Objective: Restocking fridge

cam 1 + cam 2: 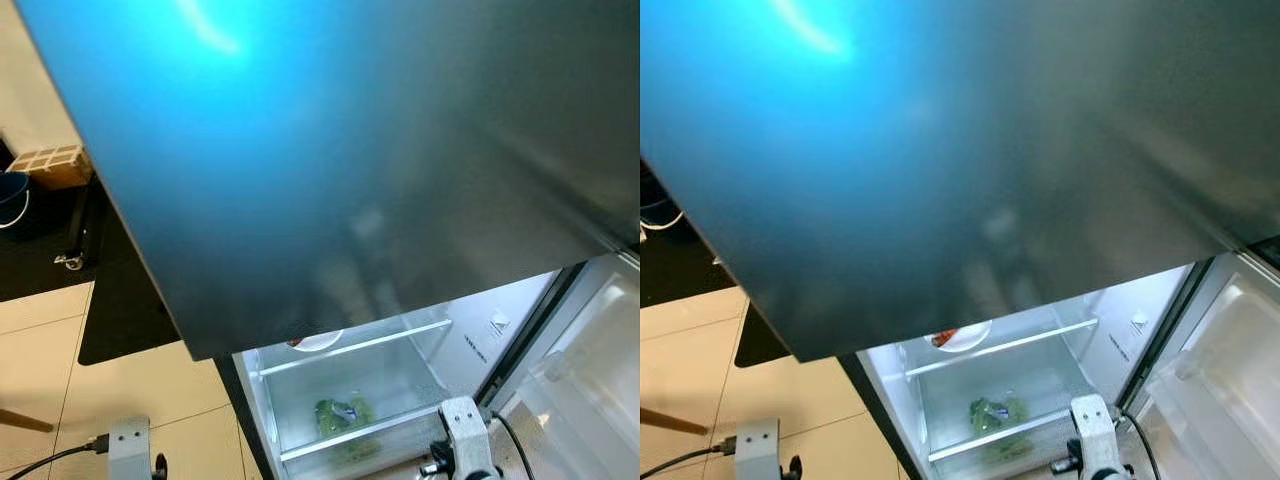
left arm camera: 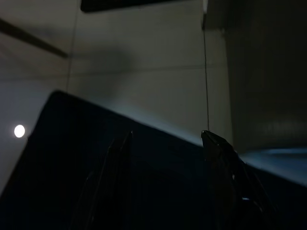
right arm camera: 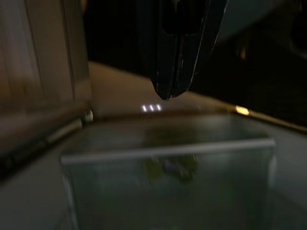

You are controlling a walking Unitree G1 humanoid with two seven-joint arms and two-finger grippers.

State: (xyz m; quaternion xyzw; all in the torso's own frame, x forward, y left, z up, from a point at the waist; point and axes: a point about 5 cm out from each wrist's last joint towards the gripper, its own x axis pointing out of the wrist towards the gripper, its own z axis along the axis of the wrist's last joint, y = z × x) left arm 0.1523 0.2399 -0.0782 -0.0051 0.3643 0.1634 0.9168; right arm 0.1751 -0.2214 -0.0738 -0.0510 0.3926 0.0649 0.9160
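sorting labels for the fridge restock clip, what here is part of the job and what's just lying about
Job:
fridge door, open
glass shelf
white plate
leafy greens in clear drawer
right tool, shut

Lying about:
wooden rack
blue bucket
black mat

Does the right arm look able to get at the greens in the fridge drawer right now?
Probably yes. The fridge stands open and the right tool, fingers together, hangs in front of the clear drawer holding the greens. It may still have to get past the drawer's front wall first.
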